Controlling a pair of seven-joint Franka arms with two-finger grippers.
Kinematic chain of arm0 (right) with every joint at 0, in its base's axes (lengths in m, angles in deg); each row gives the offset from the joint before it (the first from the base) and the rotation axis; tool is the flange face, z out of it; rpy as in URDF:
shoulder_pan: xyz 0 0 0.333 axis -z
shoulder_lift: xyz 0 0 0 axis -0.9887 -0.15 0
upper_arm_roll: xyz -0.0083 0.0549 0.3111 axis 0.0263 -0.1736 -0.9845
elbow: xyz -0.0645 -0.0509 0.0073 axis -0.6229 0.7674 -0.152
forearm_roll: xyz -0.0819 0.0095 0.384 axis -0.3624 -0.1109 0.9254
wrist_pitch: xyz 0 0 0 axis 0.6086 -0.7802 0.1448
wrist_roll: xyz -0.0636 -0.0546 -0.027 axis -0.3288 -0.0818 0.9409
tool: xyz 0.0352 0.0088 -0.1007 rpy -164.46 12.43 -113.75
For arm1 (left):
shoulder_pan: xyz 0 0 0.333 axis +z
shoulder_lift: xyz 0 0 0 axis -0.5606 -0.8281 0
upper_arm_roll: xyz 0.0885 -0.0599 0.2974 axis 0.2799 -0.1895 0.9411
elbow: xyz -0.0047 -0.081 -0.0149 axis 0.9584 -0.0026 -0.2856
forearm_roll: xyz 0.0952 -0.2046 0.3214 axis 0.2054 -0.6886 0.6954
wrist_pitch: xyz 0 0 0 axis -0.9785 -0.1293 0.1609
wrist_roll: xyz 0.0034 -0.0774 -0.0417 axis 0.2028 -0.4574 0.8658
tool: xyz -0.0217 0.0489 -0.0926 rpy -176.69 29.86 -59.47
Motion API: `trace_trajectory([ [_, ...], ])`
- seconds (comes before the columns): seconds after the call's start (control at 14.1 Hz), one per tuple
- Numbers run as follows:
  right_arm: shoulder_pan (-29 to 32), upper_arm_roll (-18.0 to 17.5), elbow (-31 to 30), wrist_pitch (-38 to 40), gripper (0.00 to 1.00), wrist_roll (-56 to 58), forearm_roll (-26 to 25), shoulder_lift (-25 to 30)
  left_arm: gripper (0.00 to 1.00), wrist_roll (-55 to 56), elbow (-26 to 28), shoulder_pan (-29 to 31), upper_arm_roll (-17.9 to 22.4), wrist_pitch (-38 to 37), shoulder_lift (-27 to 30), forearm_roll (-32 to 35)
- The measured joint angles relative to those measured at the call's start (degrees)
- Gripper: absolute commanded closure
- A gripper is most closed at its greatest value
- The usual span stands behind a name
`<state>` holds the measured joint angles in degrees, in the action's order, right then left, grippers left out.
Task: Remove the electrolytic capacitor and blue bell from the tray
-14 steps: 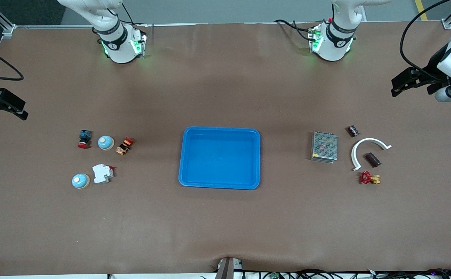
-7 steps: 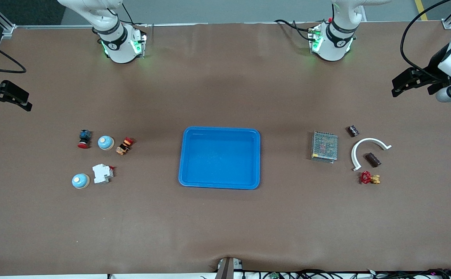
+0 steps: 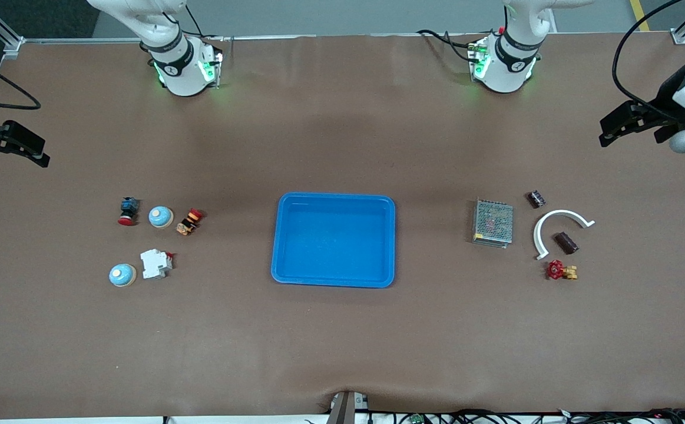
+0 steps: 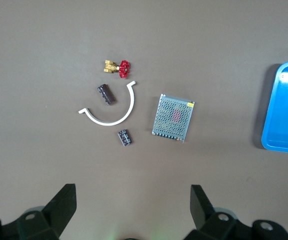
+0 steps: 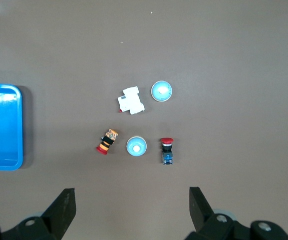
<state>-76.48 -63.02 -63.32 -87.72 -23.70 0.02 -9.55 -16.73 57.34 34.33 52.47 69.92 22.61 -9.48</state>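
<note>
i have the left gripper hanging high over the left arm's end of the table, its black fingers spread wide with nothing between them. through its wrist camera, past the fingertips, lies a small cluster: a dark cylindrical capacitor inside the curve of a white plastic arc, a second small dark capacitor just outside that arc and the closest piece to the fingers, a red-handled brass valve past the arc's end, and a perforated metal power supply box beside them toward the blue plastic tray. the right gripper hovers over the right arm's end of the table, fingers equally wide apart and holding nothing. out in front of them sits a light blue dome-shaped bell, flanked by a red-capped blue push button and an orange-and-black red-capped button, each just beside it. further out from the fingers are a white circuit breaker block and a second light blue bell. the tray holds nothing i can see.
</note>
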Motion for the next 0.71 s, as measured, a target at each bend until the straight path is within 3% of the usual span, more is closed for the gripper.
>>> trace_trajectory([
  [0.71,-0.11,-0.11,0.00,4.63,0.00,-2.07,2.21,0.00,0.00,0.00,-0.53,-0.32,-1.01,-0.96,0.01,0.17],
])
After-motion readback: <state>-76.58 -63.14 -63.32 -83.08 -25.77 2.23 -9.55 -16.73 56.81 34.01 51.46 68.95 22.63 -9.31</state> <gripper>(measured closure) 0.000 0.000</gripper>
